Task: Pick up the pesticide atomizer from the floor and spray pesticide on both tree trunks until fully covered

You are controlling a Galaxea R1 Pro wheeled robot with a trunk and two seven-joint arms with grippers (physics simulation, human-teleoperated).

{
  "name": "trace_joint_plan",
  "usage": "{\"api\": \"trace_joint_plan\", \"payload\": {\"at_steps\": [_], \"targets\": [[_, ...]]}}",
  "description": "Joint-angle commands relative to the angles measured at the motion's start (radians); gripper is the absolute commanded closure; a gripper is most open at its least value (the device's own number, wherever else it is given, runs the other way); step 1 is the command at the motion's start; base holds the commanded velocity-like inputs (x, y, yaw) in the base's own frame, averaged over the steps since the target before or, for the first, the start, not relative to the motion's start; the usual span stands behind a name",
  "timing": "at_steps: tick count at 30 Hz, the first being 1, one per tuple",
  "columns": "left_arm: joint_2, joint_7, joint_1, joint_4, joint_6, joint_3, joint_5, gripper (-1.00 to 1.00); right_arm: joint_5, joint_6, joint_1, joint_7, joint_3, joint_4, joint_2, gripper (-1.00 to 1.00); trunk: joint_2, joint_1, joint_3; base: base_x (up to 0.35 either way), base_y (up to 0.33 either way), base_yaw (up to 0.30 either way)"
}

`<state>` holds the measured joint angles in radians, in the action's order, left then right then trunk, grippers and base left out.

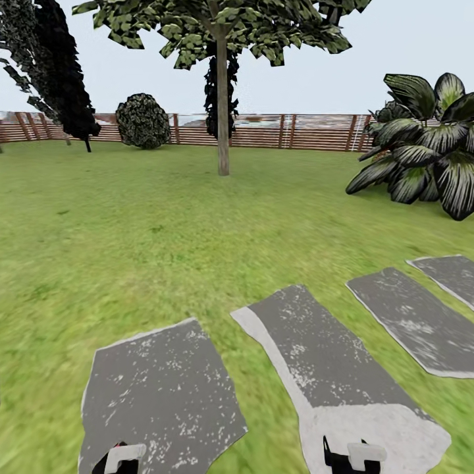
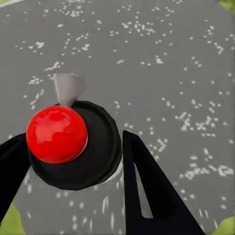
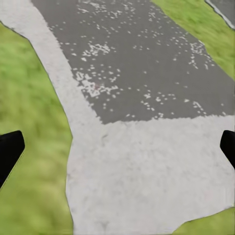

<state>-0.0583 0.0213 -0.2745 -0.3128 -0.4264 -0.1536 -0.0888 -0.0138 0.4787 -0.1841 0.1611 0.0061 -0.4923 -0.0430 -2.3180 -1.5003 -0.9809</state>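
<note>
Left wrist view: atomizer (image 2: 73, 147), red cap up, sits between left jaws, apparently gripped at its rigid collar. Light, likely slick. Right jaws wide, empty. Tree (image 1: 222, 99) at 12 o'clock.

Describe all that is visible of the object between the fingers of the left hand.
The atomizer shows from above: a round black cap with a glossy red ball on top and a grey cone-shaped nozzle jutting from its rim. It sits between the black fingers of the left hand, above a grey speckled paving stone.
</note>
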Motion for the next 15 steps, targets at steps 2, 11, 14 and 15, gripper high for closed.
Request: {"api": "trace_joint_plan", "payload": {"at_steps": [2, 11, 14, 15], "targets": [[0.0, 0.0, 0.0, 0.0, 0.0, 0.0, 0.0, 1.0, 0.0, 0.0, 0.0, 0.0, 0.0, 0.001, 0.0, -1.0, 0.0, 0.0, 0.0, 0.338, 0.0, 0.0], [0.0, 0.0, 0.0, 0.0, 0.0, 0.0, 0.0, 1.0, 0.0, 0.0, 0.0, 0.0, -0.001, 0.001, 0.0, -1.0, 0.0, 0.0, 0.0, 0.338, 0.0, 0.0], [0.0, 0.0, 0.0, 0.0, 0.0, 0.0, 0.001, 1.0, 0.0, 0.0, 0.0, 0.0, 0.0, 0.001, 0.0, -1.0, 0.0, 0.0, 0.0, 0.338, 0.0, 0.0], [0.0, 0.0, 0.0, 0.0, 0.0, -0.001, 0.001, 1.0, 0.0, 0.0, 0.0, 0.0, 0.0, 0.002, 0.0, -1.0, 0.0, 0.0, 0.0, 0.338, 0.0, 0.0]]}}
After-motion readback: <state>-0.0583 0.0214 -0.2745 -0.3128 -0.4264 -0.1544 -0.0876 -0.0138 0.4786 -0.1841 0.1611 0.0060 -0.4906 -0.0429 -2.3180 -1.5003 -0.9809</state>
